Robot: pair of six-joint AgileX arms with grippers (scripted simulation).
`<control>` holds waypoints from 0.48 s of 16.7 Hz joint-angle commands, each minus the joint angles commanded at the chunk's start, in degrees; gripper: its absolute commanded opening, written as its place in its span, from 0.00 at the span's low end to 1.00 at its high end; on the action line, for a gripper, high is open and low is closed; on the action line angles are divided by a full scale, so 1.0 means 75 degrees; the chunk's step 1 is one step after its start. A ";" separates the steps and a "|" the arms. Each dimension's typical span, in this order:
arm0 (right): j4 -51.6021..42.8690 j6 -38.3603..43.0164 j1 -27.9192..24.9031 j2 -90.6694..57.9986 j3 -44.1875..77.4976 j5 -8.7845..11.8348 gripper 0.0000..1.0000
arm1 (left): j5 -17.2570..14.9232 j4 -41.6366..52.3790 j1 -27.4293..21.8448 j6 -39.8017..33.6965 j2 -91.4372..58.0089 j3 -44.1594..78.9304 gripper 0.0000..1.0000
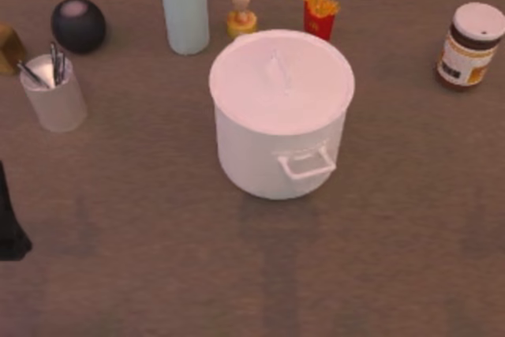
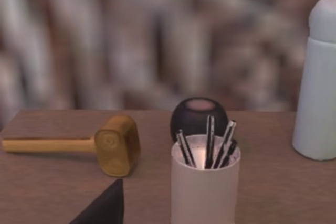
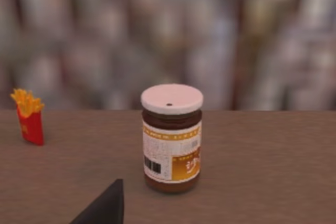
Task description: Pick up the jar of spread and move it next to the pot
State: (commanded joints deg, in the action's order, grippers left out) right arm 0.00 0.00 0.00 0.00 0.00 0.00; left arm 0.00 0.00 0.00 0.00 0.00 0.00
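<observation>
The small dark-brown jar of spread point(image 1: 470, 46), with its round white lid and white-and-orange label, stands upright at the far right of the brown wooden table point(image 1: 142, 258), well apart from the pot; in the right wrist view the jar of spread point(image 3: 171, 138) sits straight ahead with bare tabletop all round it, nothing touching it. The large white cylindrical pot point(image 1: 282, 113), lidded flat and with a white loop handle on its near side, stands at the middle of the table.

Behind the pot, along the far edge, stand a tall pale-blue cylinder point(image 1: 184, 4), a small yellow wooden peg figure point(image 1: 241, 13) and a red carton of fries point(image 1: 319, 13); the carton of fries point(image 3: 29, 116) also shows in the right wrist view, off to one side of the jar. At the left of the table a translucent white cup holding pens point(image 1: 53, 92) stands near a black rounded ball-shaped object point(image 1: 78, 24); a wooden mallet point(image 2: 79, 144) lies on its side beside them.

The left arm point(image 1: 11, 222) shows only as a dark shape at the left edge of the top view, parked; whether its gripper is parted or closed cannot be told. The right arm does not appear in the top view; only a dark wedge of its gripper point(image 3: 103, 207) enters its wrist view, short of the jar, and its state cannot be told either.
</observation>
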 joint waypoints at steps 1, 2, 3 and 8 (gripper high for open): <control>0.0000 0.0000 0.0000 0.0000 0.0000 0.0000 1.00 | 0.0000 0.0000 0.0000 0.0000 0.0000 0.0000 1.00; 0.0000 0.0000 0.0000 0.0000 0.0000 0.0000 1.00 | 0.0000 0.0000 0.0000 0.0000 0.0000 0.0000 1.00; -0.0068 -0.0009 0.0008 -0.0067 0.0044 -0.0004 1.00 | 0.0000 0.0000 0.0000 0.0000 0.0000 0.0000 1.00; -0.1384 -0.0224 0.0151 -0.1488 0.1086 -0.0041 1.00 | 0.0000 0.0000 0.0000 0.0000 0.0000 0.0000 1.00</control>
State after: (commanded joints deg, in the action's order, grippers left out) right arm -10.38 -1.68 1.13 -11.16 8.15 -0.31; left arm 0.00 0.00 0.00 0.00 0.00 0.00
